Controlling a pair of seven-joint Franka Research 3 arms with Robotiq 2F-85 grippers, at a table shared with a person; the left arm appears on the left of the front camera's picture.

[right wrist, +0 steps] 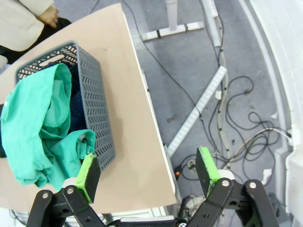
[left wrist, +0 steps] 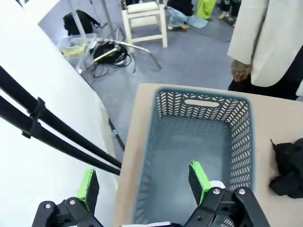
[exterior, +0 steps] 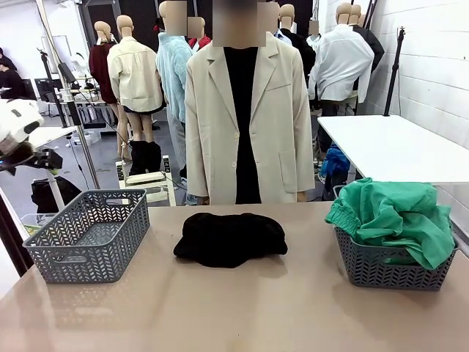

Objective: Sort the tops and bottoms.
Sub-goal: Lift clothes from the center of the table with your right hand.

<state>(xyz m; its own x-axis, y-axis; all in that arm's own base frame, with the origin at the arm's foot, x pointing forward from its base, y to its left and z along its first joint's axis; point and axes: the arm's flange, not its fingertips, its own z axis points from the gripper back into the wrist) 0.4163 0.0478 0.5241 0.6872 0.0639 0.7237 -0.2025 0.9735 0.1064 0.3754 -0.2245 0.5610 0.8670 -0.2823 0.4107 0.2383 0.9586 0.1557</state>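
A black garment (exterior: 229,238) lies bunched in the middle of the table, between two grey baskets, and also shows as the black garment (left wrist: 286,168) at the left wrist view's right edge. A bright green garment (exterior: 392,216) is heaped in the right basket (exterior: 381,268) and spills over its rim. In the right wrist view the green garment (right wrist: 38,127) covers dark navy cloth (right wrist: 76,101) in that basket. My left gripper (left wrist: 144,187) hangs open above the near left edge of the empty left basket (left wrist: 199,142). My right gripper (right wrist: 147,170) is open, high over the table's right edge beside the right basket (right wrist: 97,113).
A person in a beige blazer (exterior: 249,117) stands at the table's far side, one hand (left wrist: 241,71) near the left basket (exterior: 88,235). Part of my left arm (exterior: 18,132) shows at the left edge. Cables (right wrist: 227,109) lie on the floor off the table's right.
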